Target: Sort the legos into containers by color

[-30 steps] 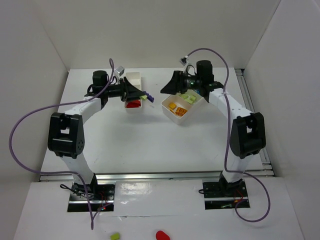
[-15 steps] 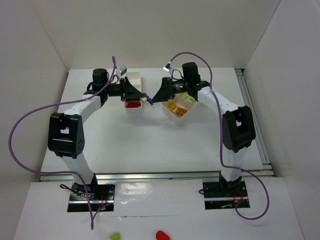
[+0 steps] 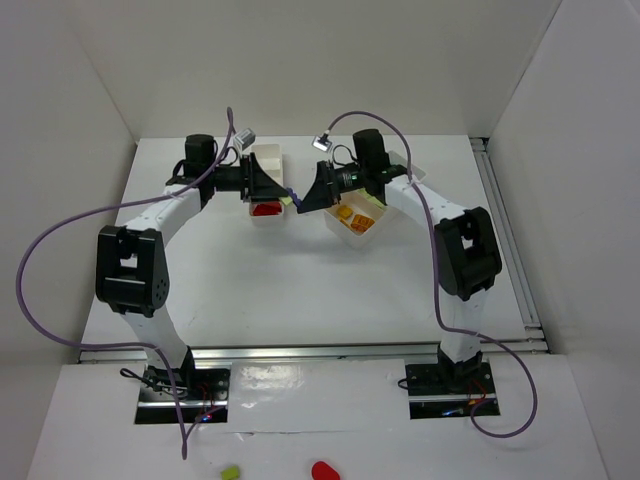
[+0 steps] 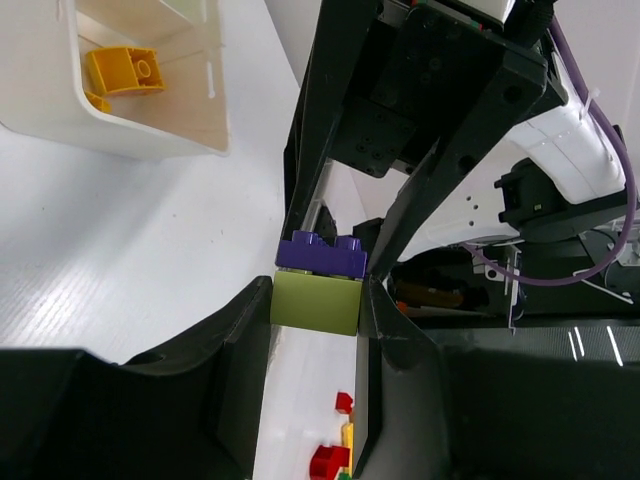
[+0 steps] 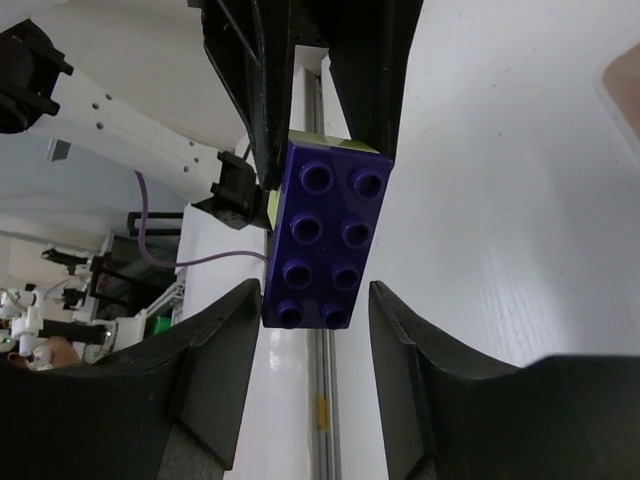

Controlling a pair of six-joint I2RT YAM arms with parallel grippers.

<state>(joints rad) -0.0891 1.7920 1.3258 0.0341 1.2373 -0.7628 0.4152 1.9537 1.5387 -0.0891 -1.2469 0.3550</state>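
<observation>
L pincer (image 4: 316, 312) clamps lime lego (image 4: 315, 300); purple lego (image 5: 328, 240)/R pincer (image 5: 313, 292) contact unclear.

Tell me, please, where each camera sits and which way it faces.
Top external: above and behind the bases, looking down on the table; both arms show.
Left wrist: on the left arm, looking past the left gripper at the right arm; its fingers show.
Right wrist: mirrored, looking past the right gripper toward the left arm.
Shared: both wrist views show the purple brick joined to the lime brick.
</observation>
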